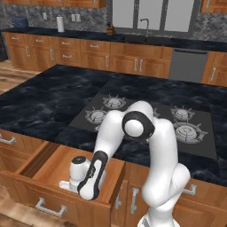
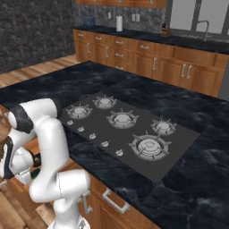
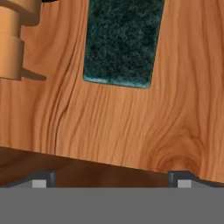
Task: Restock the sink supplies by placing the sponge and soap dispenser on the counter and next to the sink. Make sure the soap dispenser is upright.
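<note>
— Where's the sponge?

— In the hand view, the sponge (image 3: 122, 41) lies flat on the wooden floor of the open drawer (image 3: 113, 127), its dark green scrubbing side facing the camera. It sits ahead of the gripper (image 3: 111, 179), apart from the fingertips (image 3: 41, 179).

— And the soap dispenser?

— Its orange-gold pump head (image 3: 13, 37) shows at the upper left of that same view, lying on its side just beside the sponge, with a strip of bare wood between them. The dark bottle itself is cut off by the frame edge.

— What are the jaws doing?

— Spread wide, one tip at each lower corner, gripping nothing.

— Where's the arm overall?

— In the left base view the arm (image 1: 146, 146) bends down from the island's front edge, and the hand reaches into the pulled-out drawer (image 1: 66, 166) below the black island top (image 1: 44, 102) with its gas stove (image 1: 146, 119).

— The destination?

— The counter (image 1: 88, 36) runs along the far wall over brown cabinets, well apart from the drawer. The sink's gooseneck faucet (image 1: 146, 25) stands there below the window; the basins are too small to make out. A paper towel roll (image 1: 60, 23) stands farther left on it.
</note>
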You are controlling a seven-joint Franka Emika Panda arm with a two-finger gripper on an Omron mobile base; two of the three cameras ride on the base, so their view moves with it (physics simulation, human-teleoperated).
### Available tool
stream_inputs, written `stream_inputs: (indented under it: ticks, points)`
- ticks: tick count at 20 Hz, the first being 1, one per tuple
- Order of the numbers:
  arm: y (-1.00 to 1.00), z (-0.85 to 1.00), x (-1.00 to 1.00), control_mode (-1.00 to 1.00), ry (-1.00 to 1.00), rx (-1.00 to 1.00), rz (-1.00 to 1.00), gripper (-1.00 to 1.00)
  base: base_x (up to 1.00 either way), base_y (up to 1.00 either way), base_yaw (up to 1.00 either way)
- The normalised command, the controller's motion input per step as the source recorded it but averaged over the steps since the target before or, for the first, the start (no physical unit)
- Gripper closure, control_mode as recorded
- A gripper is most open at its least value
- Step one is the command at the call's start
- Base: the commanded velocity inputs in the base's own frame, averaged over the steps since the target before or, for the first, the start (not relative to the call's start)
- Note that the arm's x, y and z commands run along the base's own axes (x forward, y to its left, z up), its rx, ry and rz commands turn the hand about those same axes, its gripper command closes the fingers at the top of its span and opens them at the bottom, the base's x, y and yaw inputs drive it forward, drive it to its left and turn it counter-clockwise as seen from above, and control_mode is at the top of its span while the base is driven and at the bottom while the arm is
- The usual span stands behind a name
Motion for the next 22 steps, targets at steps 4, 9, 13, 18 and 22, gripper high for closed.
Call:
stream_inputs:
  ticks: [4,9,13,18,22]
  points:
    - [0.44,0.31,-0.68,-1.00,0.00,0.00,0.00,-1.00,0.00,0.00,0.00]
    - [0.25,0.58,-0.53,-1.00,0.00,0.00,0.00,-1.00,0.00,0.00,0.00]
    - [0.02,0.66,-0.11,-1.00,0.00,0.00,-0.01,-1.00,0.00,0.00,0.00]
    - [0.06,0.41,0.85,-1.00,-0.02,0.00,-0.03,-1.00,0.00,0.00,0.00]
    - [0.23,0.04,0.82,-1.00,-0.04,0.00,0.00,-1.00,0.00,0.00,0.00]
